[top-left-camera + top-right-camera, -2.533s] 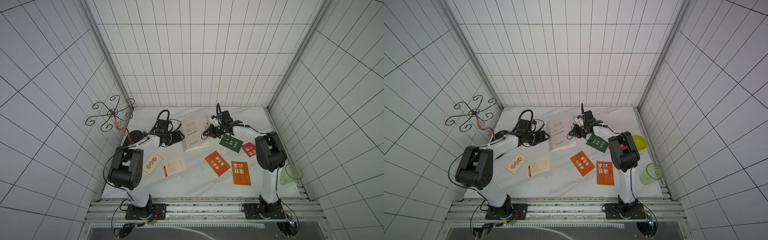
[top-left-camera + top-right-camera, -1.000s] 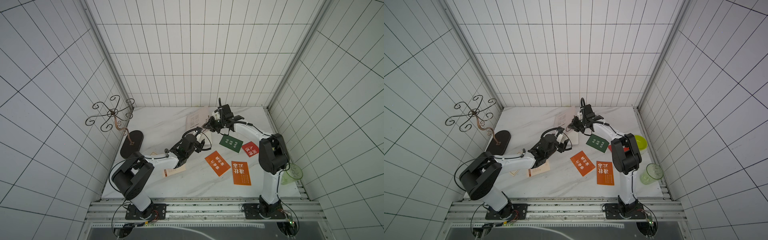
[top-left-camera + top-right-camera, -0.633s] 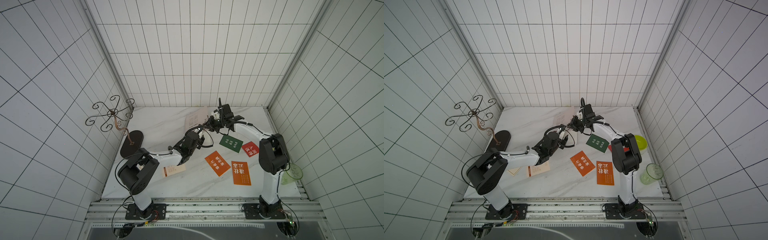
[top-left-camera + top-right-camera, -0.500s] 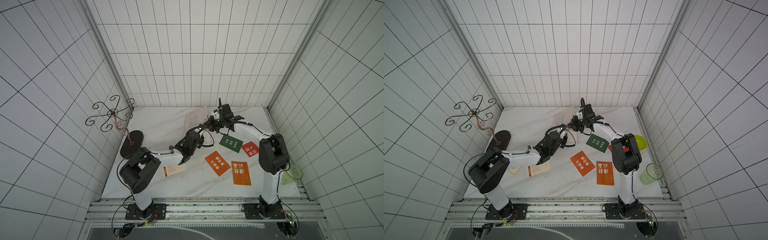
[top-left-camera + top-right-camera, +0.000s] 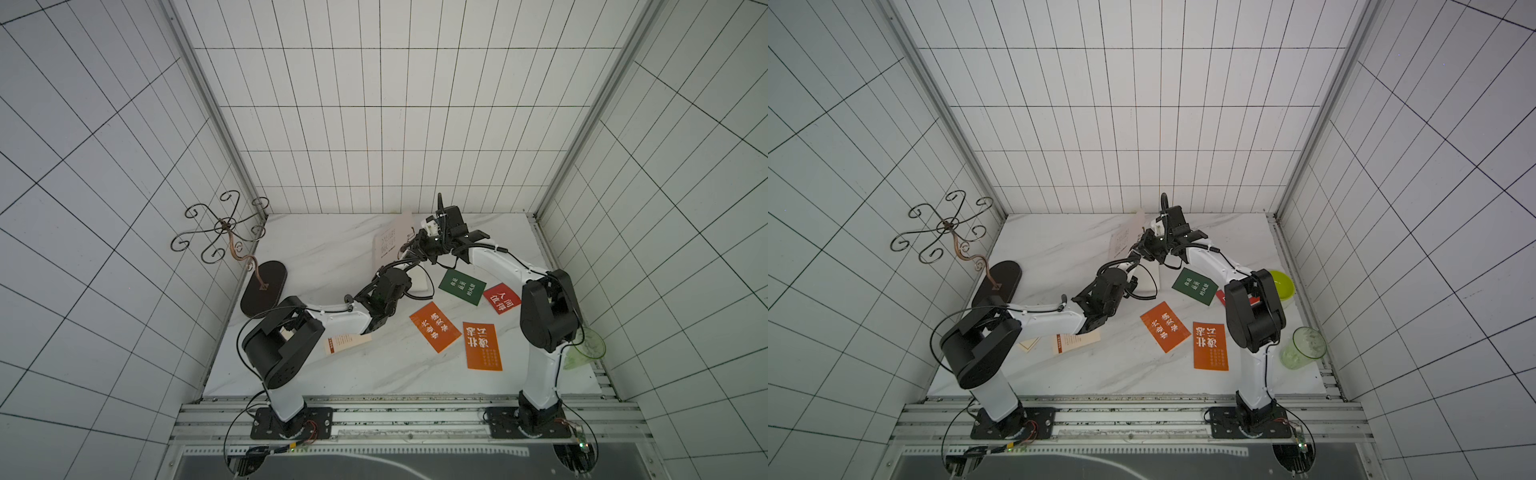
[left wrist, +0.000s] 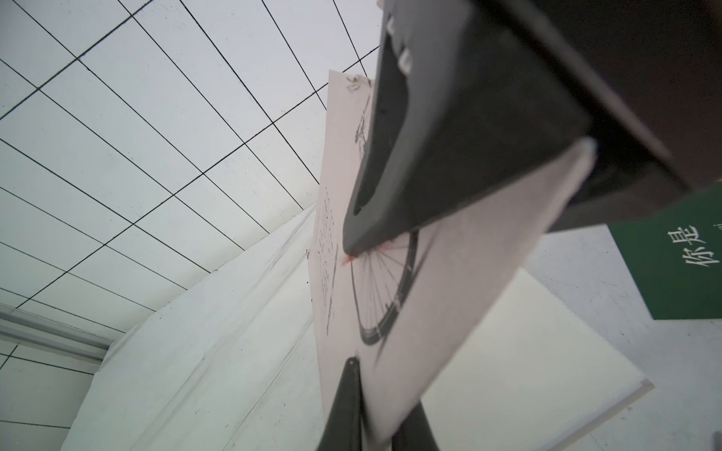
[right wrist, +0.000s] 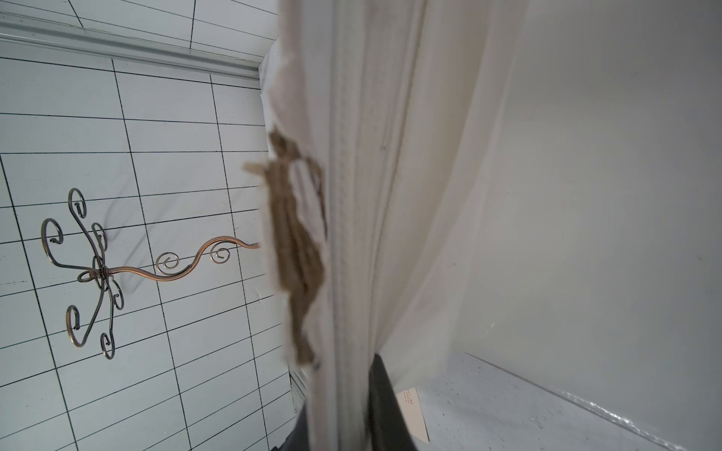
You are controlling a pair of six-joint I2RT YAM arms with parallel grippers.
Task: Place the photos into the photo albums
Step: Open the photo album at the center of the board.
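Two grippers meet at the raised cover (image 5: 392,240) of the photo album (image 5: 420,281), far middle of the marble table (image 5: 328,249).

- The cover stands near upright, with its bicycle drawing facing the left wrist camera. The cream page (image 6: 508,351) below lies flat.
- The left gripper (image 6: 375,414) is clamped tight on the cover's edge, one finger on each face.
- The right gripper (image 7: 344,423) is pinched closed on the same cover. It may have a few pages in with it; the wrist view is too close to be sure.
- The photos lie loose on the table.
  - The dark green card (image 5: 462,286) is just beside the album, on the right arm's side.
  - The red card (image 5: 502,298) is next to it.
  - An orange card (image 5: 435,326) and a second orange card (image 5: 482,345) sit nearer the front.
  - A cream card (image 5: 347,343) is partly under the left forearm.
  - Another cream card (image 5: 1029,345) shows only a corner in a top view.
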